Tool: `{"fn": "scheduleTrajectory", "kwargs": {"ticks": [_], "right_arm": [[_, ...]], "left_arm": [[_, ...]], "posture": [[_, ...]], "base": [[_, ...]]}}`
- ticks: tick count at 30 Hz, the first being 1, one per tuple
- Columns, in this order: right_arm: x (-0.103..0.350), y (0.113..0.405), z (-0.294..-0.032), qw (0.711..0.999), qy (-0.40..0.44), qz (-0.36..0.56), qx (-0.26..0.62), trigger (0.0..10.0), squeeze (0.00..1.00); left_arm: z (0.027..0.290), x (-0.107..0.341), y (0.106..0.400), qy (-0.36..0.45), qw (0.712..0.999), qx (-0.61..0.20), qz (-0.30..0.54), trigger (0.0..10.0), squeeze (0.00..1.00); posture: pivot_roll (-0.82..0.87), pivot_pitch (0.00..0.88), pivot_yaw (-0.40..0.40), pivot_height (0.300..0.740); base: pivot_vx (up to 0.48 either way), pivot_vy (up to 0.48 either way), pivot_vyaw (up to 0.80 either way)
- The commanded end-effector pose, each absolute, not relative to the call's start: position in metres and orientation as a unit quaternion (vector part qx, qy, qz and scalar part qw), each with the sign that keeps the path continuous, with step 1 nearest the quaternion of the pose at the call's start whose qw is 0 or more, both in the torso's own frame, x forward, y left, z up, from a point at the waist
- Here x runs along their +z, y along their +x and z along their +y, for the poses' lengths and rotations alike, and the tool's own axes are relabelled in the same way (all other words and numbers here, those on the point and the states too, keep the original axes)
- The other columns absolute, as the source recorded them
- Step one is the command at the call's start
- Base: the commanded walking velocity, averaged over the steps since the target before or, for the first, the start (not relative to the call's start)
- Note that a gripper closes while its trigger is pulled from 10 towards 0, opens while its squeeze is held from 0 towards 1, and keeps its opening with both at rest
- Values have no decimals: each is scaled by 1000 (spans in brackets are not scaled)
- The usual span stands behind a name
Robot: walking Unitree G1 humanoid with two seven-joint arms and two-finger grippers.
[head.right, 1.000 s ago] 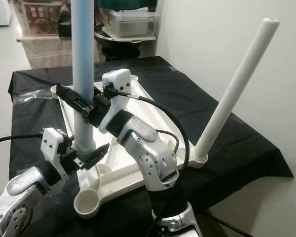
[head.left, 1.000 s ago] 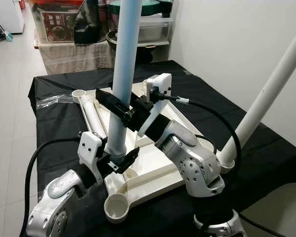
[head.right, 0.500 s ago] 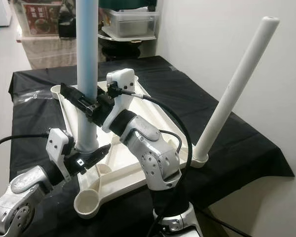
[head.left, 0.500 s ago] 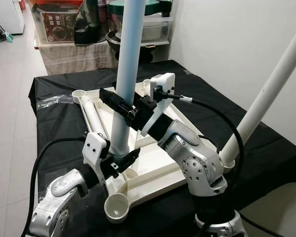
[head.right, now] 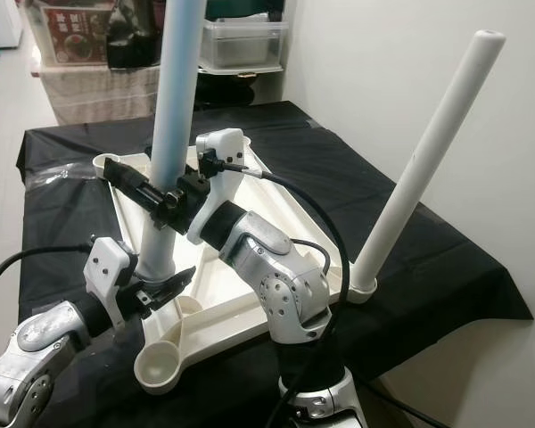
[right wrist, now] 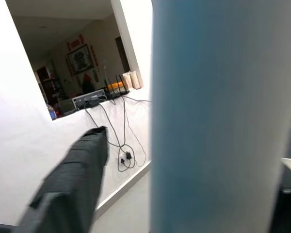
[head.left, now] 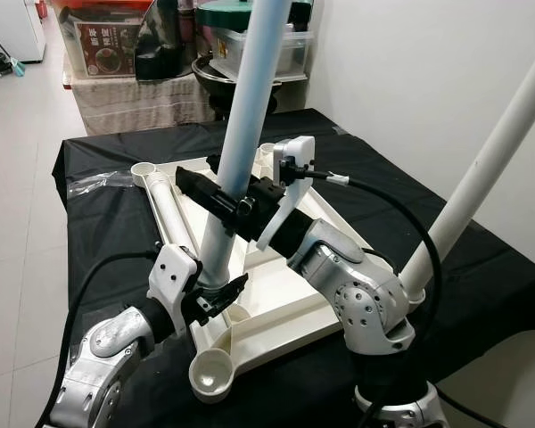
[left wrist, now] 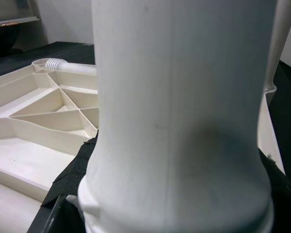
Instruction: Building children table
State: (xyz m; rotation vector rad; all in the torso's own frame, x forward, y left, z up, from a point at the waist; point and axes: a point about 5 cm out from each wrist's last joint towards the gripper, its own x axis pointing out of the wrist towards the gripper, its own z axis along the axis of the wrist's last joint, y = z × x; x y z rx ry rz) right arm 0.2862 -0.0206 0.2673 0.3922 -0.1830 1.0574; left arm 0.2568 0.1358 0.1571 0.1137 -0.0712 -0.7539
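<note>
Blue leg [head.left: 242, 134] tilted, foot above the white tabletop [head.left: 276, 308], which lies upside down on the black-draped table [head.left: 107, 223]. Left gripper [head.left: 216, 294] clenched on the leg's base, fingers [head.left: 232, 287] either side. Right gripper [head.left: 223, 192] open around the leg higher up, finger [head.left: 199, 190] across the shaft. Beyond the right fingers a white leg [head.left: 481, 178] stands slanted in its corner socket. Another leg [head.left: 168, 214] lies flat on the tabletop, past the left fingers.

You see one tabletop panel [head.left: 281, 299], three legs — blue [head.left: 245, 134], white upright [head.left: 490, 169], white lying [head.left: 168, 212] — and two hands.
</note>
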Motion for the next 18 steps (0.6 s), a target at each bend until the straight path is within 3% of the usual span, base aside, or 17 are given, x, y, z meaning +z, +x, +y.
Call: {"fn": "scheduleTrajectory", "kwargs": {"ticks": [1, 2, 3, 9, 10, 11, 12, 13, 18], "right_arm": [[267, 284, -17, 833, 188, -79, 514, 10000, 1000], [265, 286, -17, 831, 196, -55, 517, 10000, 1000], [263, 286, -17, 823, 214, -33, 525, 10000, 0], [257, 283, -14, 804, 237, 10, 546, 10000, 0], [254, 282, -13, 801, 239, 19, 548, 7333, 0], [254, 282, -13, 801, 239, 19, 548, 7333, 0], [252, 283, -12, 804, 241, 25, 543, 2275, 0], [250, 286, -13, 811, 240, 25, 533, 0, 0], [251, 294, -18, 839, 216, -5, 499, 0, 0]], "left_arm": [[131, 155, 255, 67, 920, -384, -31, 10000, 0], [133, 156, 254, 76, 919, -385, -35, 10000, 0], [135, 156, 253, 85, 918, -385, -36, 10000, 0], [137, 155, 250, 111, 911, -396, -36, 10000, 0], [136, 154, 249, 119, 908, -401, -36, 10000, 0], [136, 154, 249, 119, 908, -401, -36, 10000, 0], [136, 154, 248, 122, 906, -404, -35, 10000, 0], [137, 154, 248, 124, 905, -405, -35, 10000, 0], [136, 154, 247, 120, 905, -407, -34, 10000, 0]], "posture": [[110, 0, -72, 740], [116, 0, -76, 740], [116, 0, -76, 740], [115, 0, -75, 740], [119, 0, -75, 740], [119, 0, -75, 740], [120, 0, -75, 740], [120, 0, -75, 740], [117, 0, -73, 740]], "base": [[0, 0, 0], [0, 0, 0], [0, 0, 0], [0, 0, 0], [0, 0, 0], [0, 0, 0], [0, 0, 0], [0, 0, 0], [0, 0, 0]]}}
